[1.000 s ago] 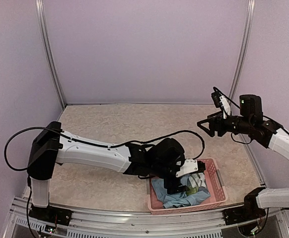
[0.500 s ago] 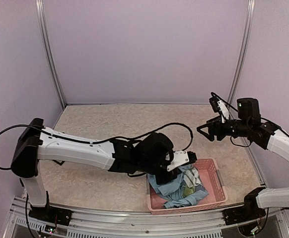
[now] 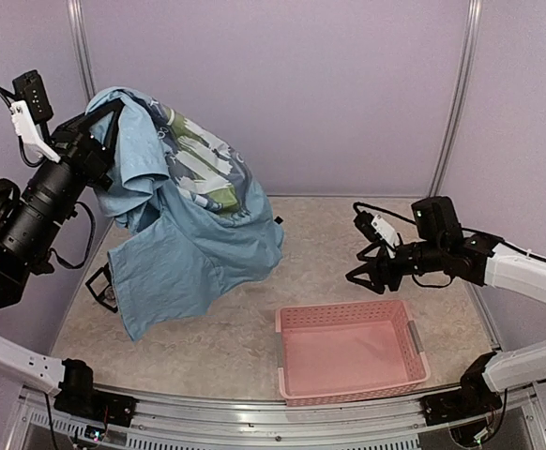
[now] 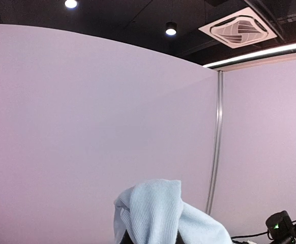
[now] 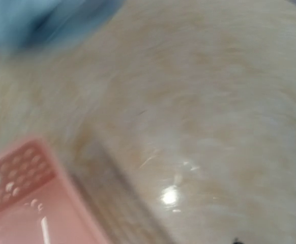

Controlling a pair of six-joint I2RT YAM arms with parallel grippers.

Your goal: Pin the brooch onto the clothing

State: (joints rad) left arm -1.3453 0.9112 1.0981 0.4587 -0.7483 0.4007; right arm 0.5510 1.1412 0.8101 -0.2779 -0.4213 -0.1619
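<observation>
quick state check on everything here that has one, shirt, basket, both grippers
T-shirt: held high on the left, hanging loose and rumpled, outside the basket.
pink basket: upright on the table, nothing visible inside.
left gripper: shut on the T-shirt, up in the air.
right gripper: open, holding nothing, hovering just behind the basket.

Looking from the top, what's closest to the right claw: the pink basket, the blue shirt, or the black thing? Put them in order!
1. Pink basket, close by the right claw, on the near side.
2. Blue shirt, hanging up at the left.
3. Black thing, far left, peeking out beside the shirt.
</observation>
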